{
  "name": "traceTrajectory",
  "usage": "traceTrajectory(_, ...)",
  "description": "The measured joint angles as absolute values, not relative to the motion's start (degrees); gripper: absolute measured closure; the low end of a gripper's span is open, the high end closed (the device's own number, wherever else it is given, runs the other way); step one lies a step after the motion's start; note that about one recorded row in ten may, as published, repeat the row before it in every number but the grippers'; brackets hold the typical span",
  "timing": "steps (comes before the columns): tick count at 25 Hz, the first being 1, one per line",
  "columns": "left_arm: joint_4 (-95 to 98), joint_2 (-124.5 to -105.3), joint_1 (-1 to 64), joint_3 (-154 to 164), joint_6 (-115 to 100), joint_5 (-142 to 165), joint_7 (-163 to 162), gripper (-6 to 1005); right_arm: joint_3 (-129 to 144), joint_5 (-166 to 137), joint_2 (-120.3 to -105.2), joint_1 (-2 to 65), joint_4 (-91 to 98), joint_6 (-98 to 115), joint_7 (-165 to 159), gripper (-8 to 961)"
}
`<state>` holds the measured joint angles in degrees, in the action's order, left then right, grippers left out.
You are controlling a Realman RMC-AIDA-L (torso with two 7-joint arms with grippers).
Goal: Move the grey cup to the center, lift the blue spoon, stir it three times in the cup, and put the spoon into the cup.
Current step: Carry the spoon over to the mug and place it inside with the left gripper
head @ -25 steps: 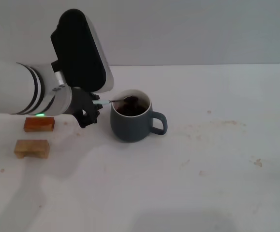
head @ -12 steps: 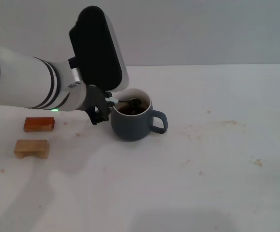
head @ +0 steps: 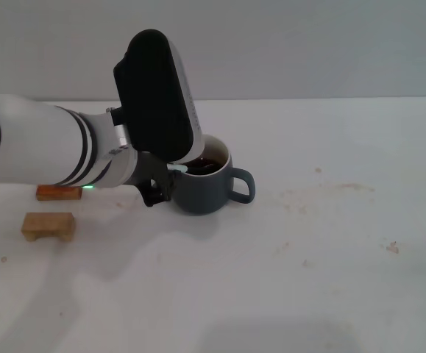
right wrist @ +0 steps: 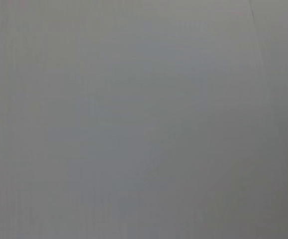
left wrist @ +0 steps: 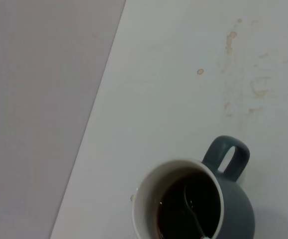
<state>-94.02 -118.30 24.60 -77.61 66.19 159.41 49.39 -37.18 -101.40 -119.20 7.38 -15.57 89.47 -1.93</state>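
Left gripper (head: pixel 161 187), pressed against the near-left wall of the grey cup (head: pixel 201 193), holds the blue spoon (left wrist: pixel 192 211) by its handle, the metal bowl sunk in dark liquid just ahead of the fingers. Beyond the cup lies a stained table (head: pixel 330 250). Risk: a wide stirring sweep would knock the rim, slopping liquid or shifting the cup. Right gripper is out of view.
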Motion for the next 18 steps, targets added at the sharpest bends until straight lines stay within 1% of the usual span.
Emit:
traceTrajectory(8, -95.5, -118.22, 22.0, -78.0, 66.4, 159.7, 49.3, 854, -37.2, -101.5, -119.18, 7.7, -15.5, 89.5, -1.9, 955)
traceTrajectory(18, -94.5, -118.05, 22.3, -80.2, 66.1, 159.8, 49.5, 851, -37.1, -101.6, -119.17, 7.6, -15.6, 89.5, -1.9, 955)
